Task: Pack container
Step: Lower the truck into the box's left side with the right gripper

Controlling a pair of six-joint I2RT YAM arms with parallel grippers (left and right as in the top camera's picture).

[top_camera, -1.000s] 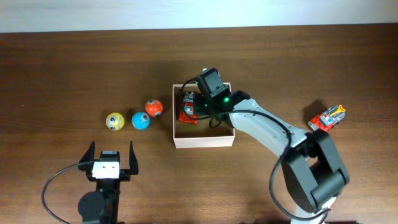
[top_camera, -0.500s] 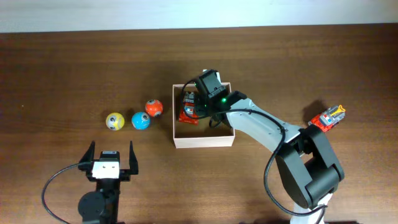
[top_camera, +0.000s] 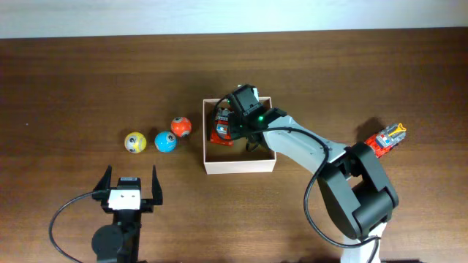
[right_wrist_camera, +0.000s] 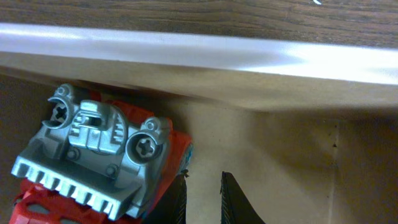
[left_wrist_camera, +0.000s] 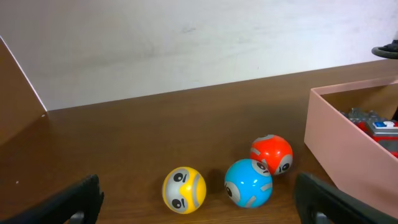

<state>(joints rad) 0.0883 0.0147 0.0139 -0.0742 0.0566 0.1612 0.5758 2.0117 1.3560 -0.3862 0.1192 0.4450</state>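
Container (top_camera: 240,166) is holding one truck (top_camera: 221,130); second truck (top_camera: 385,138) and balls (top_camera: 165,142) are waiting. Right end effector (right_wrist_camera: 203,198) is nearly together and empty, left end effector (top_camera: 131,176) apart.

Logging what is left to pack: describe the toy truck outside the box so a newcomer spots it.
A white-walled cardboard box stands in the middle of the dark wooden table. To its right-arm side, a red toy truck with a yellow-and-silver end lies alone on the wood; the other red truck sits inside the box.
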